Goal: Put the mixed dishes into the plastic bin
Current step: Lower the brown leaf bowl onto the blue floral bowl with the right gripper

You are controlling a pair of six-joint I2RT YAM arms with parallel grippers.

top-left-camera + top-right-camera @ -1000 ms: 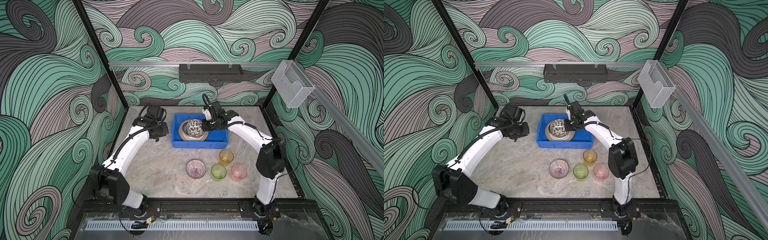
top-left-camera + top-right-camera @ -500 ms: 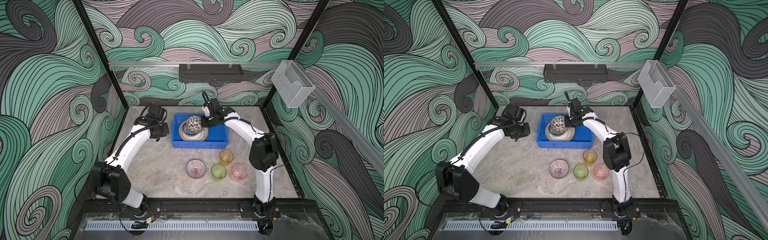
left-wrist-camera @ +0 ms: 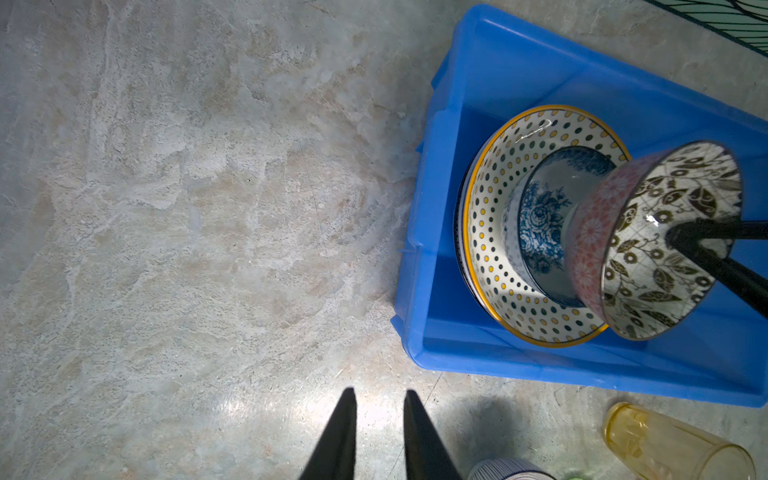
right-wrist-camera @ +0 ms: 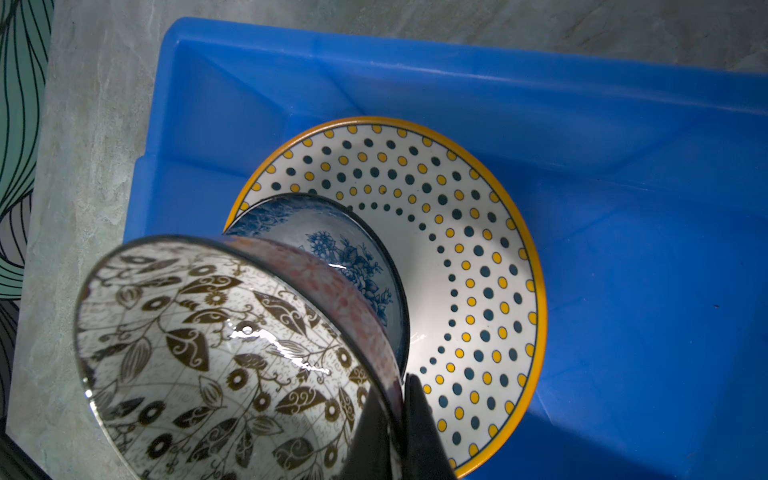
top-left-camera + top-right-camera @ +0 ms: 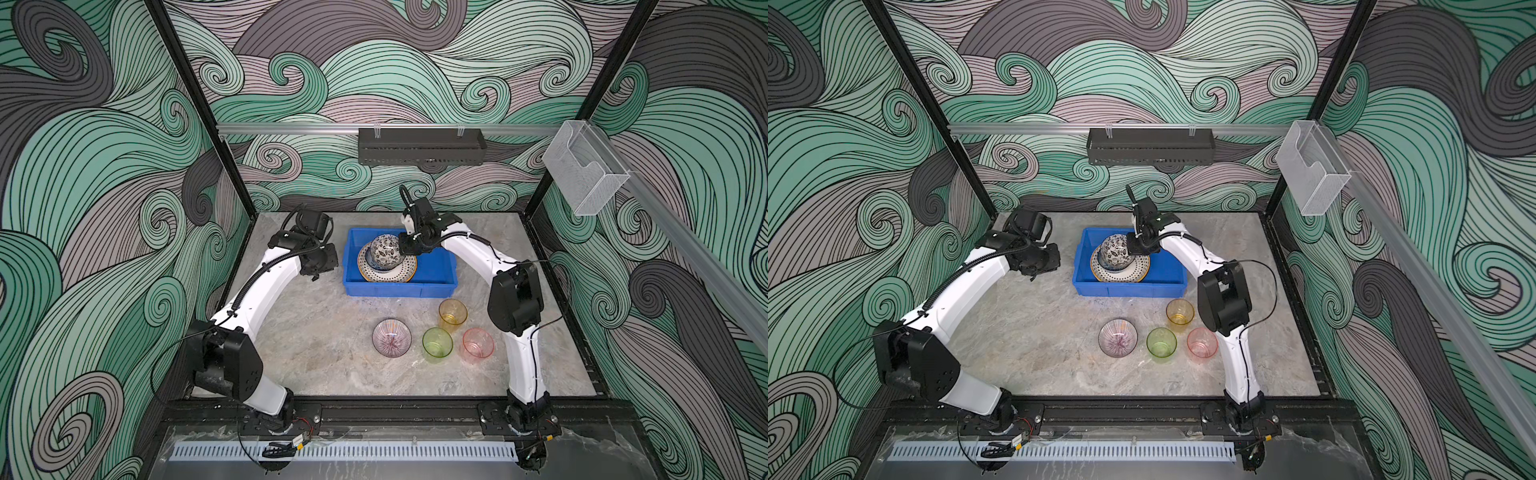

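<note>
Pinching the rim of the leaf-print bowl (image 4: 216, 357) between the shut fingers of the right gripper (image 4: 400, 392), tipped well over on its side, low over the blue bin (image 4: 415, 75) and right against the flowered bowl (image 4: 353, 257) sitting on the dotted plate (image 4: 457, 249); touching or just clear, hard to tell. Best to level it first, then lower straight down to nest in the flowered bowl, letting go only once seated. Looks like a thin edge grip, so no swinging. Over to the left gripper (image 3: 379, 392): hovering above bare table (image 5: 324, 324) beside the bin, fingers slightly apart, holding nothing. Out in front of the bin, on the table: orange cup (image 5: 453, 316), green cup (image 5: 437, 343), pink cup (image 5: 478, 344) and a striped bowl (image 5: 391, 336). Nothing blocking the drop; only the stack's tilt to mind.
</note>
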